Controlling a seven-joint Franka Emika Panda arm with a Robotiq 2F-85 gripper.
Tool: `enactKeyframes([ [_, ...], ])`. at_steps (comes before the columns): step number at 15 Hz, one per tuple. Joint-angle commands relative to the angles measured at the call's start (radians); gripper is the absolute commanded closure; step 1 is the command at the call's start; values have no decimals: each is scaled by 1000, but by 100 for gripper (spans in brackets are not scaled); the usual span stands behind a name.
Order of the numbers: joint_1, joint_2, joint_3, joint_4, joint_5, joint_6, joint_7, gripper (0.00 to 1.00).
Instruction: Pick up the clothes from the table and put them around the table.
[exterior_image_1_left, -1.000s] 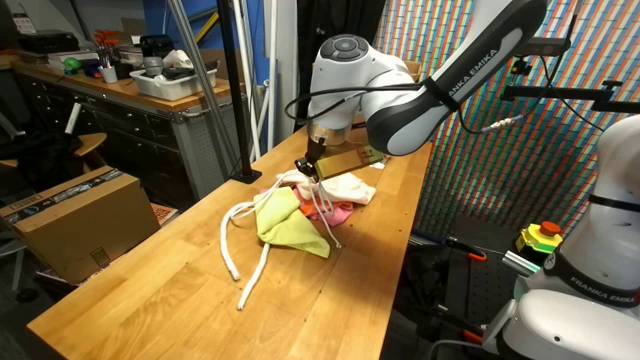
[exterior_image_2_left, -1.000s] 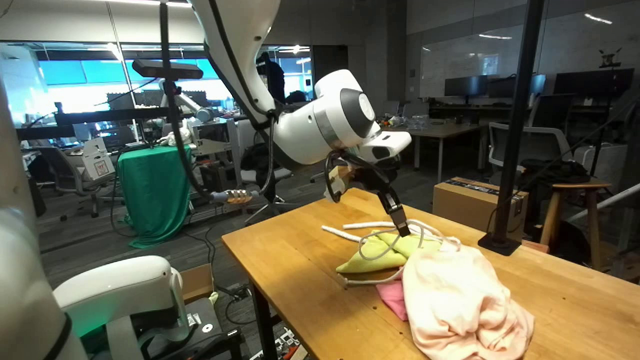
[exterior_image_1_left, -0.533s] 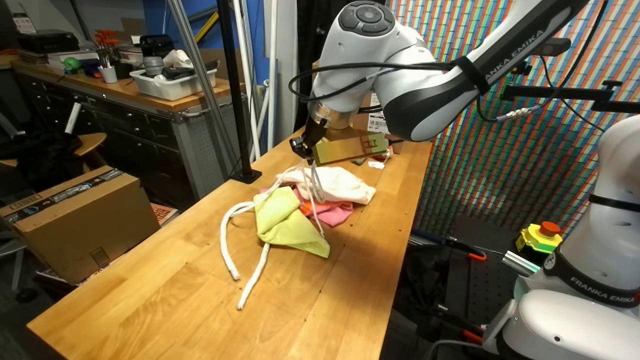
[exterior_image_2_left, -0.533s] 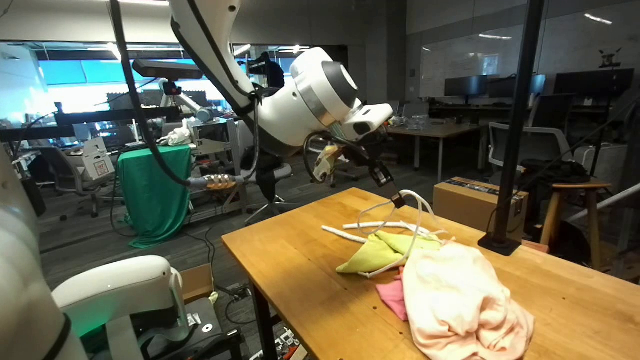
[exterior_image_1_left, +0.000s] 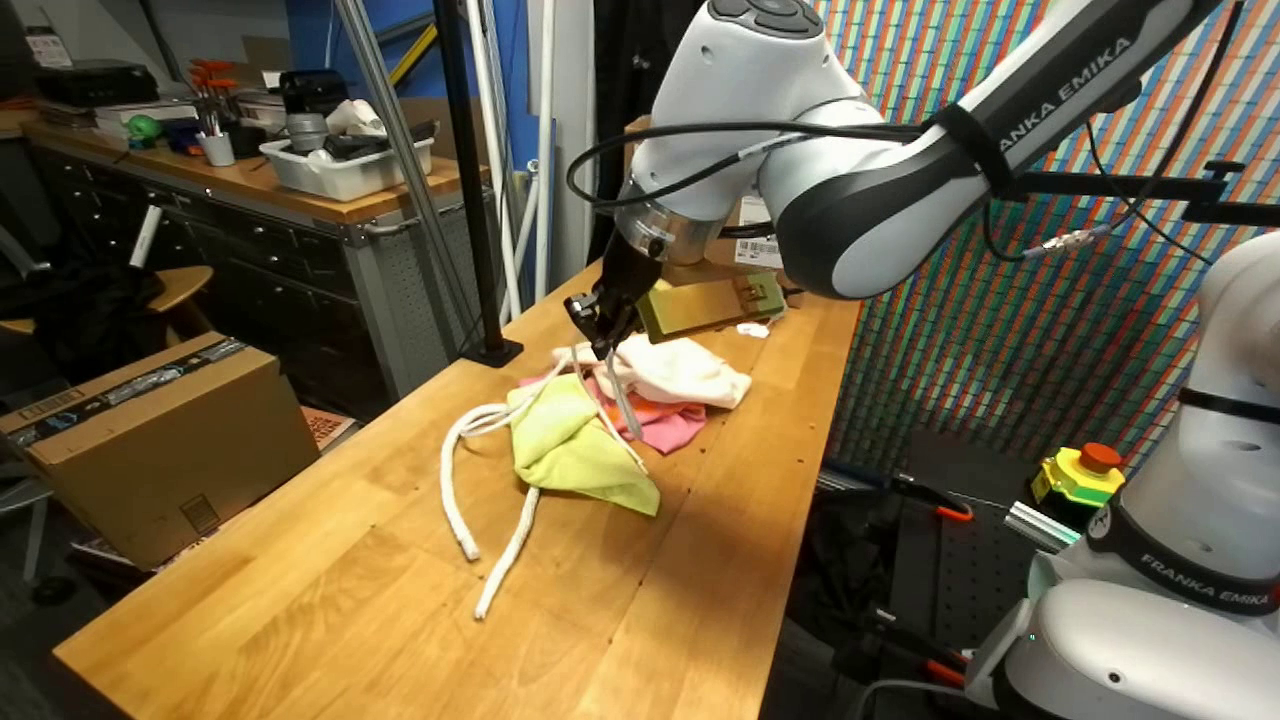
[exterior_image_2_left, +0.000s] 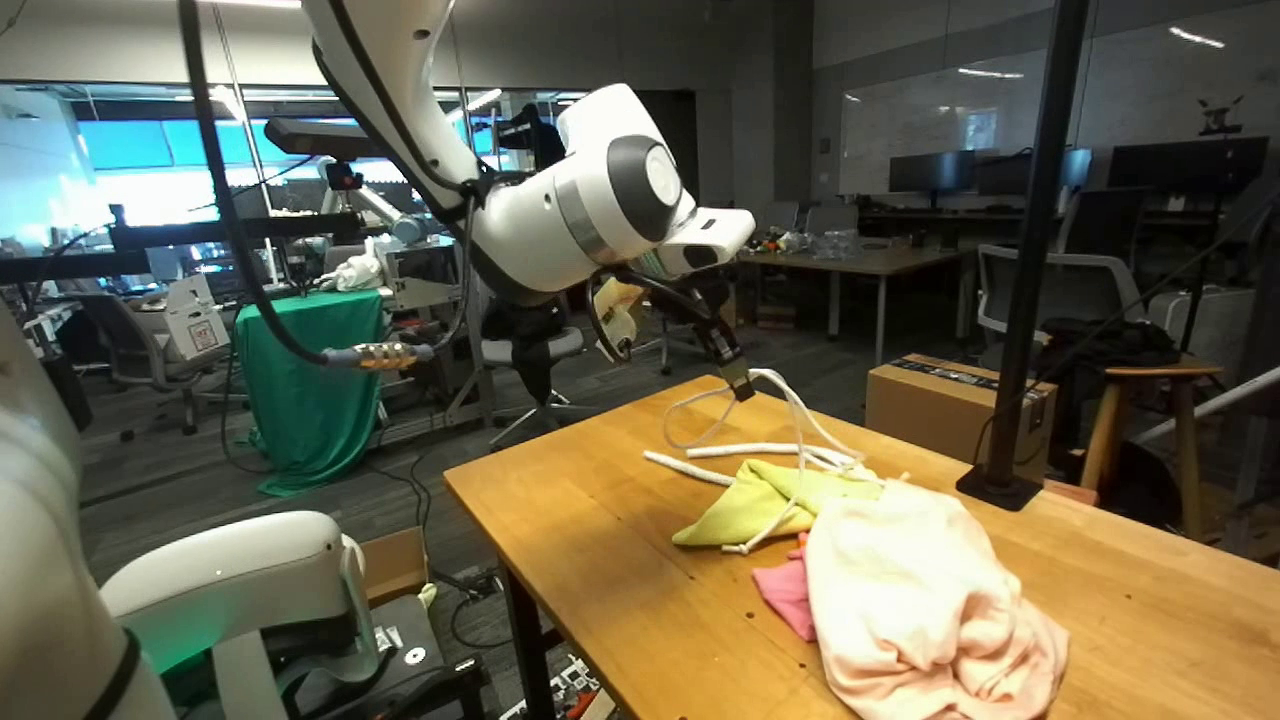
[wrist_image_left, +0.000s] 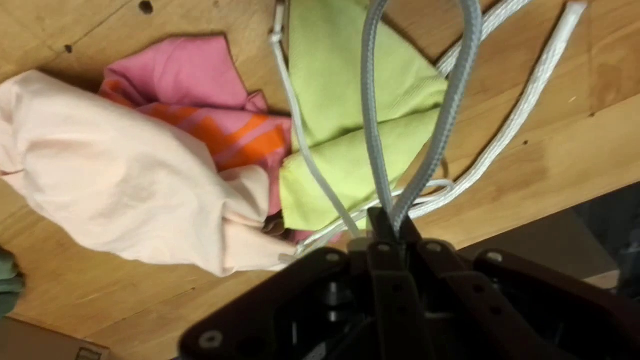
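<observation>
The gripper (wrist_image_left: 394, 227) is clenching a cord (wrist_image_left: 369, 85): its fingertips are pressing together with the cord pinched between them, and a narrow loop is sticking out past them in the wrist view. A thinner-looking strand (wrist_image_left: 326, 188) is passing over the edge of the yellow-green cloth (wrist_image_left: 330, 75); whether it is touching the cloth, I cannot tell. The gripper is hanging tilted above the table (exterior_image_2_left: 600, 500), apart from the cloths, with the white arm (exterior_image_2_left: 535, 235) reaching in behind it. Below, the yellow-green cloth is lying folded on the table, touching the pink cloth (wrist_image_left: 180, 75), which is showing orange markings. The cream cloth (wrist_image_left: 120, 175) is lying bunched there too, covering part of the pink one. A thick white rope (wrist_image_left: 527, 102) is curving beside the yellow-green cloth, and one end is coming out from under it. Farther out, a black pole (exterior_image_2_left: 1037, 240) is standing at the table's edge, and a cardboard box (exterior_image_2_left: 930, 425) is sitting beyond the table.
</observation>
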Motion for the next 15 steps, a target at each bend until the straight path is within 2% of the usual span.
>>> enactKeyframes([
  [1,-8,40,65,-23,240,79,-269,99],
  [7,18,118,192,43,686,-42,-720,99],
  [8,-36,118,258,59,743,-82,-793,99],
  [10,-69,121,289,101,840,-184,-938,99],
  [11,-83,121,292,120,880,-235,-1007,99],
  [12,-56,114,239,131,915,-286,-1078,99],
  [13,-68,110,229,143,938,-335,-1135,99],
  [15,-75,112,201,162,933,-404,-1186,99],
])
